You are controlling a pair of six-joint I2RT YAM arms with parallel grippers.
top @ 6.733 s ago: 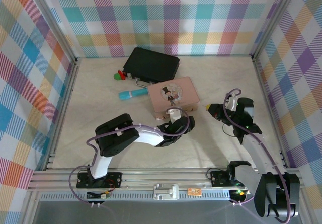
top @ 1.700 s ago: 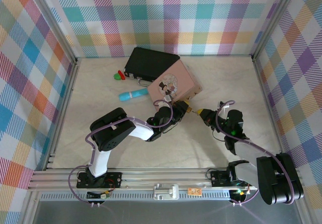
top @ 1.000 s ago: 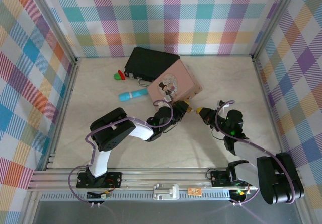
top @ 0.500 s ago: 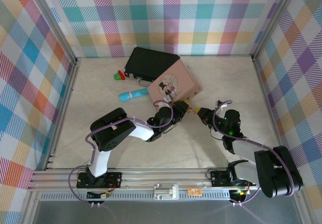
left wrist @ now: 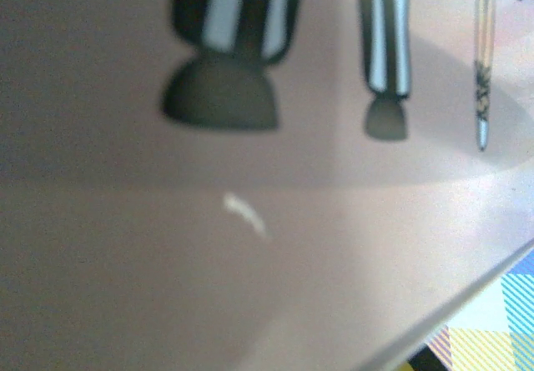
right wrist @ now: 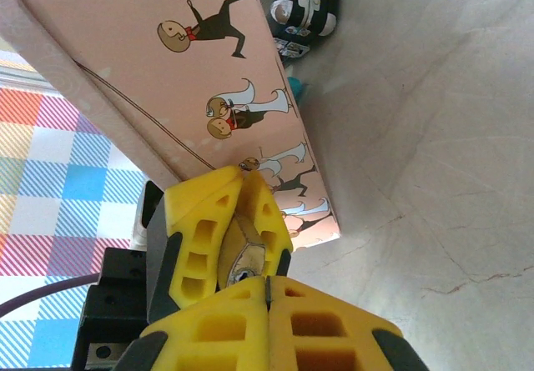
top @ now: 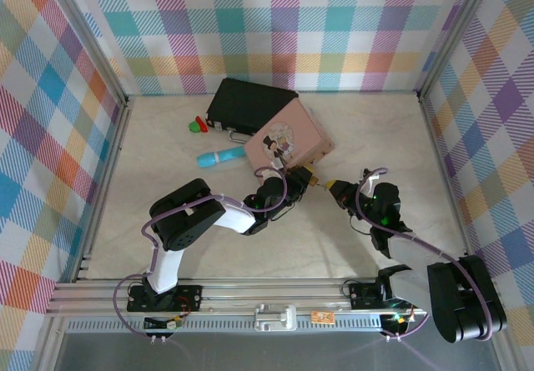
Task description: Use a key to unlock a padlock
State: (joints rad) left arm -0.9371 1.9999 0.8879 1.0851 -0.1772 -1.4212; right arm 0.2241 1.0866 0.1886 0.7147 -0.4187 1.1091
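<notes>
The brass padlock (right wrist: pixel 250 250) is clamped between the yellow fingers (right wrist: pixel 196 221) of my left gripper (top: pixel 307 176), just in front of the pink tin (top: pixel 292 142). Its keyhole end faces my right gripper (right wrist: pixel 269 281). In the top view my right gripper (top: pixel 335 188) stands tip to tip with the left one. It is shut, and its fingertips are just short of the padlock's keyhole end. The key is almost hidden between them; just a thin sliver bridges the two grippers in the top view. The left wrist view is pressed close against the pink tin's (left wrist: pixel 334 263) printed lid.
The pink tin (right wrist: pixel 125 37) leans against the black case (top: pixel 250 104) at the back. A teal cylinder (top: pixel 219 156) lies left of the tin, and small red and green pieces (top: pixel 198 124) sit by the case's left corner. Checked walls enclose the marble table (top: pixel 375 129).
My right gripper has shifted slightly to the right over the last half second, still tip to tip with the left. The left arm, padlock and tin have stayed put.
</notes>
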